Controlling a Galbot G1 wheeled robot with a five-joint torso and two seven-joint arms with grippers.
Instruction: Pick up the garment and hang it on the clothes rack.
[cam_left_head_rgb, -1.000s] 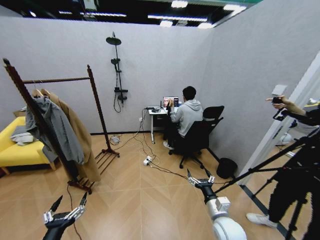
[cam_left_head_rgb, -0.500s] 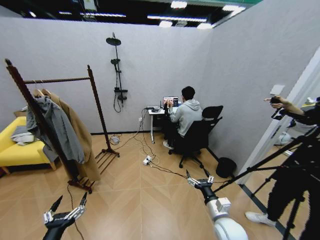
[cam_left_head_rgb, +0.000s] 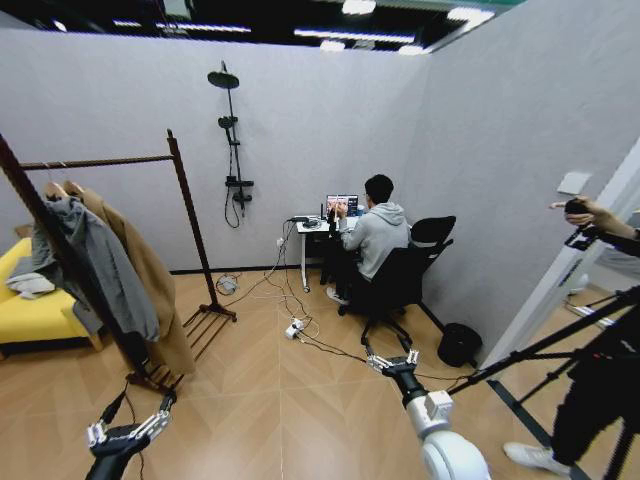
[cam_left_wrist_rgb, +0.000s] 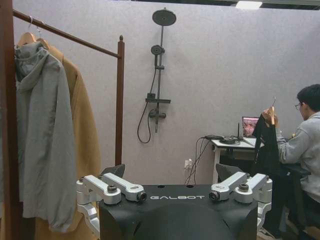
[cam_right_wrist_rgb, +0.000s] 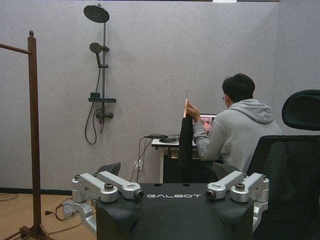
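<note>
Seated person holds the garment (cam_right_wrist_rgb: 185, 135) up by its hanger, clothes rack (cam_left_head_rgb: 176, 205) well apart, left gripper (cam_left_head_rgb: 130, 418) and right gripper (cam_left_head_rgb: 391, 360) low — fingers apart, empty.

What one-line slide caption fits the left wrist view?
Open left gripper faces the clothes rack while a seated person holds up the garment by the desk.

The clothes rack (cam_left_head_rgb: 178, 220) stands at the left, with a hooded jacket (cam_left_head_rgb: 95, 262) and a long coat (cam_left_head_rgb: 150, 285) hanging from its rail and a sofa (cam_left_head_rgb: 35, 315) behind it. Ahead by the back wall, a seated person (cam_left_head_rgb: 380, 235) holds up the garment (cam_right_wrist_rgb: 186, 140) before the surface (cam_left_head_rgb: 312, 226). The left pincer (cam_left_head_rgb: 130, 428) and right pincer (cam_left_head_rgb: 392, 360) sit low in front, well apart.
</note>
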